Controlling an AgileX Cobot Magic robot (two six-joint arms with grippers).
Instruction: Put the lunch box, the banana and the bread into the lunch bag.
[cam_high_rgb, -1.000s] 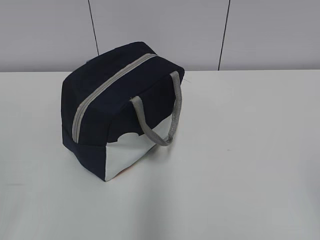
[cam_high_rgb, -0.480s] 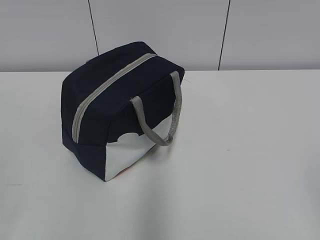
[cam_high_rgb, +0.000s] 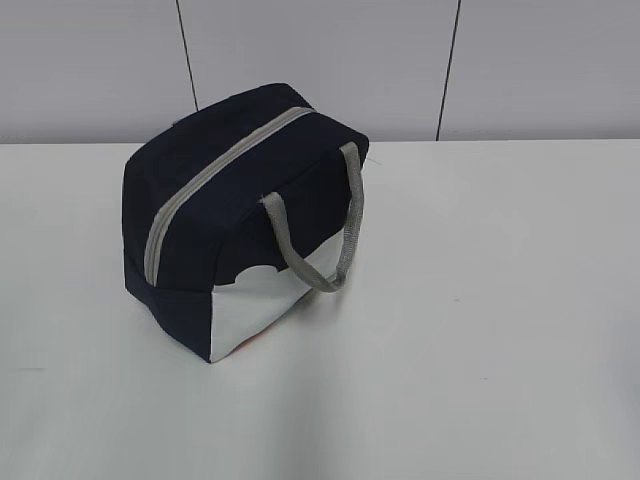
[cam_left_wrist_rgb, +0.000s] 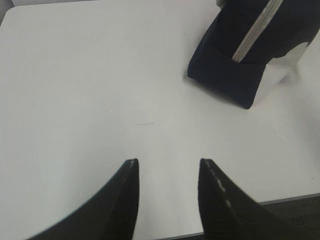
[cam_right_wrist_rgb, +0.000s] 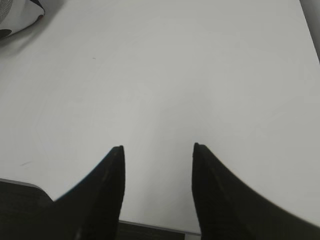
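Observation:
The navy lunch bag (cam_high_rgb: 230, 210) stands on the white table, left of centre, its grey zipper shut along the top and a grey strap handle hanging over its white lower panel. It also shows in the left wrist view (cam_left_wrist_rgb: 250, 45) at the top right, and a white corner of it shows in the right wrist view (cam_right_wrist_rgb: 17, 15) at the top left. The lunch box, the banana and the bread are out of view. My left gripper (cam_left_wrist_rgb: 168, 161) is open and empty near the table's front edge. My right gripper (cam_right_wrist_rgb: 157, 146) is open and empty, far from the bag.
The white table (cam_high_rgb: 480, 330) stretches right of the bag. A grey panelled wall (cam_high_rgb: 320, 60) stands behind it. The table's front edge shows under both grippers in the wrist views.

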